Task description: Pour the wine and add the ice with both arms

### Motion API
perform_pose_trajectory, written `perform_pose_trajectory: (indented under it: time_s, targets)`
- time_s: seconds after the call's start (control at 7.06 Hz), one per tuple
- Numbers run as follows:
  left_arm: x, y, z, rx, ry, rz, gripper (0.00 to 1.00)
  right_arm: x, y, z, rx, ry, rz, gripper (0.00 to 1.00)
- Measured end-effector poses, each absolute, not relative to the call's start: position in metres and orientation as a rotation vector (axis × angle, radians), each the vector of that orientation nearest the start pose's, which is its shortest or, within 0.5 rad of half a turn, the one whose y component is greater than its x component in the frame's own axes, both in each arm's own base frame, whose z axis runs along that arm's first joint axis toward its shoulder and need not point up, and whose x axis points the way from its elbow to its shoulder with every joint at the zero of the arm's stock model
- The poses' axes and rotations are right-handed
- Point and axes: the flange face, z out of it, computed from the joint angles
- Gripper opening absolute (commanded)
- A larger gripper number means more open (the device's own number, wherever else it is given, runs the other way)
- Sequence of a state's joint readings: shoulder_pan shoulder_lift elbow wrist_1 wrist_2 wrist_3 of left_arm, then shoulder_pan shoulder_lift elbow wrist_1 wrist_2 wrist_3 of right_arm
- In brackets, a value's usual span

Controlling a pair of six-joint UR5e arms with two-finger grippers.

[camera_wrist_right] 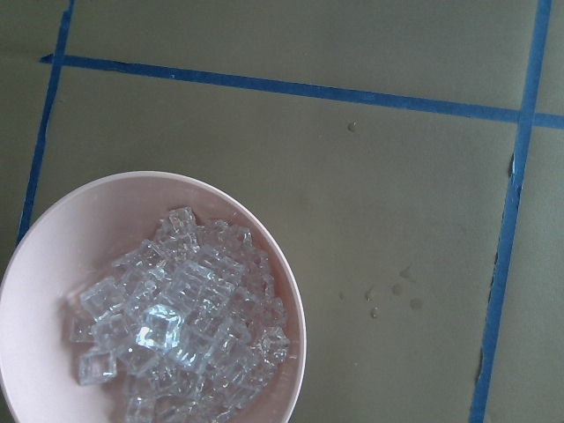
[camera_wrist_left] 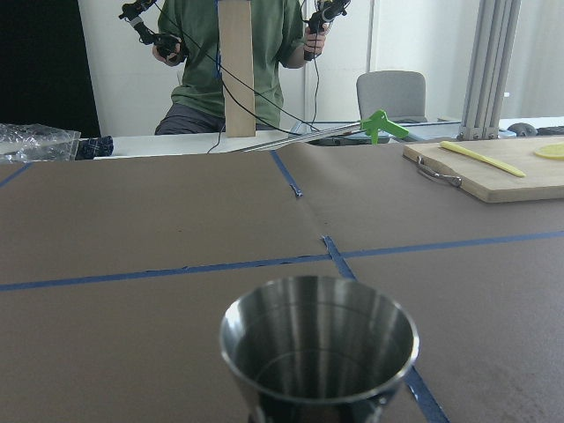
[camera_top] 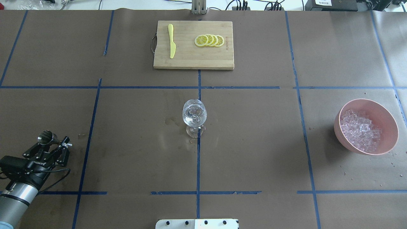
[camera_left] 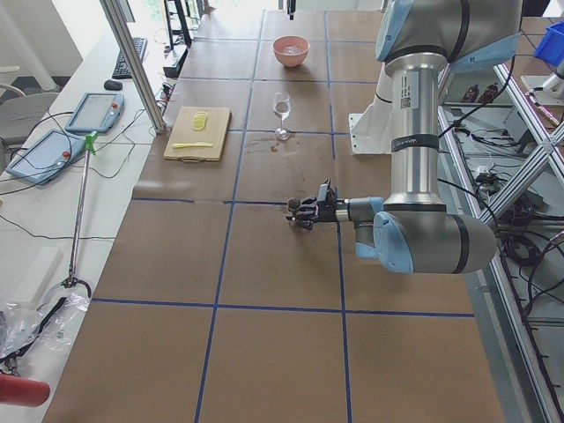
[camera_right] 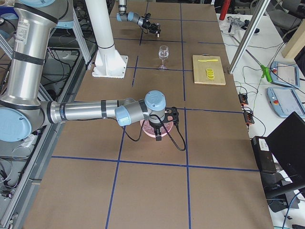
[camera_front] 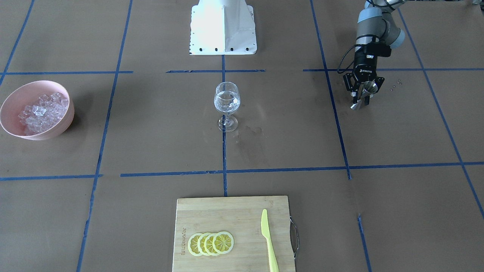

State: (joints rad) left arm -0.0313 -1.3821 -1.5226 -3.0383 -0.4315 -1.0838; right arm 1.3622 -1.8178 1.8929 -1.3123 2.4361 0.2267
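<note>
Left gripper (camera_front: 362,97) has its fingers opening around a little metal cup (camera_wrist_left: 319,348), one finger on each side of it, mouth pointing up. The wine glass (camera_front: 227,102) stands upright well apart from those fingers, out in the middle of the table (camera_top: 133,152). The wine (camera_top: 194,118) is in that glass, clear like water.

The right gripper (camera_right: 158,130) only shows up in the two side views, pointing down over the pink bowl (camera_wrist_right: 53,264). Honestly can't tell from there if its fingers are spread or closed. Its wrist camera looks straight down into the bowl, so the ice (camera_wrist_right: 176,317) is piled up right below those fingers. There are a few drops (camera_wrist_right: 388,295) on the paper just beside the bowl.

Far from both sets of fingers, across the table past the glass, there's a cutting board (camera_top: 190,60) with lemon slices (camera_top: 210,40) and a yellow knife (camera_top: 171,41) on it
</note>
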Motion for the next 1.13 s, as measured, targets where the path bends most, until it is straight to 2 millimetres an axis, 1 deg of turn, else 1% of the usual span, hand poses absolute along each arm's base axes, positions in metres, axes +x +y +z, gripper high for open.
perform_pose_trajectory:
  time_s: [0.14, 0.43, 0.71, 0.85, 1.13]
  targets:
    - [0.366, -0.235, 0.592, 1.201, 0.784, -0.310, 0.99, -0.027, -0.406, 0.574, 0.120, -0.904, -0.127, 1.00]
    - [0.363, -0.233, 0.587, 1.171, 0.804, -0.259, 0.99, -0.027, -0.406, 0.574, 0.120, -0.904, -0.127, 1.00]
    - [0.344, -0.229, 0.584, 1.129, 0.826, -0.208, 0.99, -0.027, -0.406, 0.574, 0.119, -0.904, -0.127, 1.00]
    - [0.339, -0.227, 0.585, 1.109, 0.832, -0.185, 0.99, -0.027, -0.406, 0.574, 0.119, -0.904, -0.127, 1.00]
    - [0.336, -0.222, 0.589, 1.040, 0.862, -0.118, 0.98, -0.028, -0.406, 0.574, 0.118, -0.904, -0.128, 1.00]
